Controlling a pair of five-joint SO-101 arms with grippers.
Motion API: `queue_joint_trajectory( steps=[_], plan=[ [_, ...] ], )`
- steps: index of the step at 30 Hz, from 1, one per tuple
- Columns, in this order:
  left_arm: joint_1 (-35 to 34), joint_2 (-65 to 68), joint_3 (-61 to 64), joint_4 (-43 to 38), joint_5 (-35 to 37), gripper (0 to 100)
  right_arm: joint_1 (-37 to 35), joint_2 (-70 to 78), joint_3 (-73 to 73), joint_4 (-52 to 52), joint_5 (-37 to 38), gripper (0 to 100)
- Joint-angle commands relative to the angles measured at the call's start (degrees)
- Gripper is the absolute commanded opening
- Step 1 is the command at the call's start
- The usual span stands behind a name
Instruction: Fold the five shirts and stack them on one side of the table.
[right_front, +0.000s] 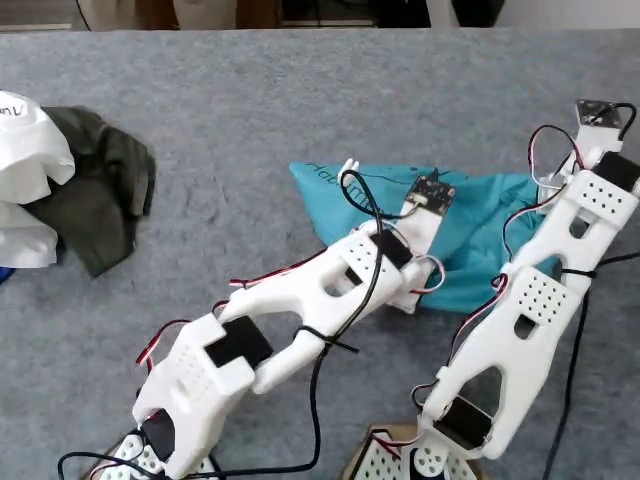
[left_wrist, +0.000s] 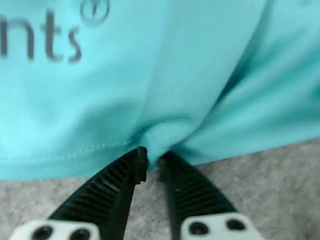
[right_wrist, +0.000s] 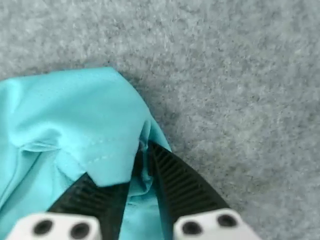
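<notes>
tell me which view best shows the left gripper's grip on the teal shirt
The left wrist view: the left gripper is shut on a bunched hem of the teal shirt. The high view shows that arm's wrist above the shirt, covering the pinch. The right wrist view shows the right gripper shut on another edge.

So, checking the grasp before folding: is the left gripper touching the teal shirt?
Touching. In the left wrist view the left gripper pinches a fold of the teal shirt at its hem.
</notes>
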Motion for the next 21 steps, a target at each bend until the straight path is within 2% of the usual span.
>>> queue_joint_trajectory(
  steps=[1, 8, 18, 21],
  plan=[
    [-0.88, -0.75, -5.19, 1.32, 0.18, 2, 0.84, -0.66, -2.07, -0.62, -0.70, 0.2],
    [-2.02, -0.57, -14.51, 10.73, 0.18, 2, 0.84, -0.66, -2.07, -0.62, -0.70, 0.2],
    [-9.85, -0.75, -24.00, 20.04, 0.18, 2, 0.57, -0.92, -2.15, -0.09, -0.35, 0.2],
    [-13.01, -0.75, -29.01, 24.09, 0.18, 2, 0.40, -4.79, -2.15, 2.99, -0.62, 0.2]
  ],
)
